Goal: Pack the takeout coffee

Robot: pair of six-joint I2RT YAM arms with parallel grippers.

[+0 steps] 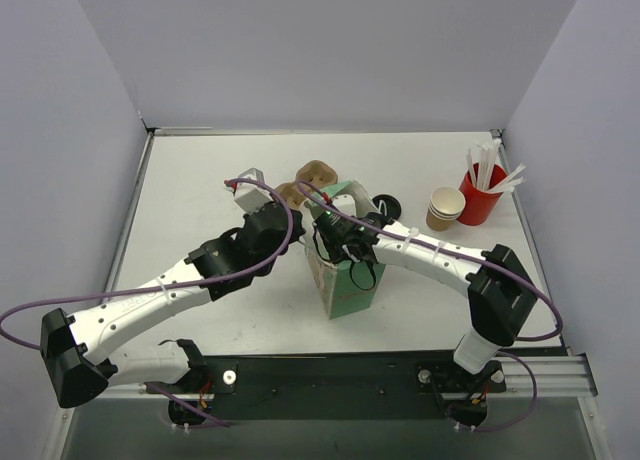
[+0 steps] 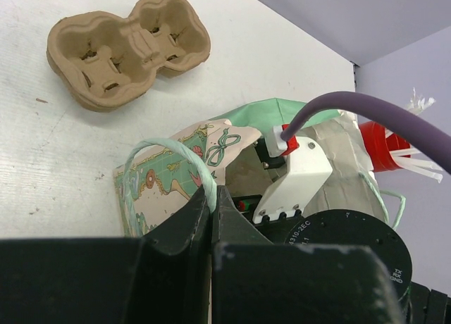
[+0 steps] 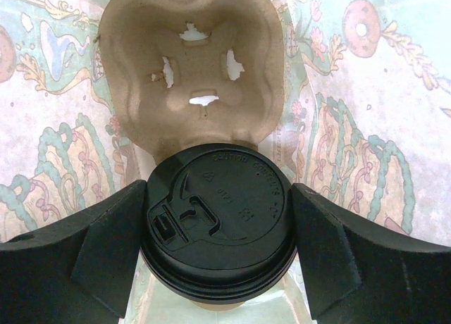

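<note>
The takeout coffee (image 3: 217,222), a brown paper cup under a black lid, stands in one well of a pulp carrier (image 3: 187,70) at the bottom of the printed green paper bag (image 1: 350,290). My right gripper (image 3: 218,232) reaches down into the bag, and its fingers (image 3: 106,253) press both sides of the lid. The other well of that carrier is empty. My left gripper (image 2: 211,194) is shut on the bag's pale green handle (image 2: 169,146), holding the bag's mouth open from the left. In the top view the cup is hidden inside the bag.
A second pulp carrier (image 1: 310,180) lies empty on the table behind the bag. At the back right stand stacked brown cups (image 1: 445,208) and a red cup of white sticks (image 1: 480,195). A loose black lid (image 1: 388,206) lies beside the bag.
</note>
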